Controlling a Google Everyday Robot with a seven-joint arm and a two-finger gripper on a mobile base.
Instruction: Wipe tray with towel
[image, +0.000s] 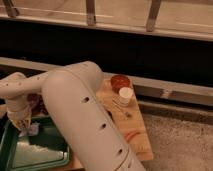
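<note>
Across the wooden tabletop (135, 135), the robot arm (85, 120) reaches toward the dark-green tray (35, 152) at its left end. Over the tray's upper edge, the claw (26, 129) is clamped on a pale towel (31, 131). Right of the tray stand a red bowl (120, 81) and a white cup (125, 95).

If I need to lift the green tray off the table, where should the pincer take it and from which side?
Take the tray by its raised rim, coming down from above onto the near long edge, which looks least crowded. The bottom is flat and shallow, so only the rim gives a lip to pinch. The pincer is shut on the towel at the far rim, so it would have to let go first.
</note>
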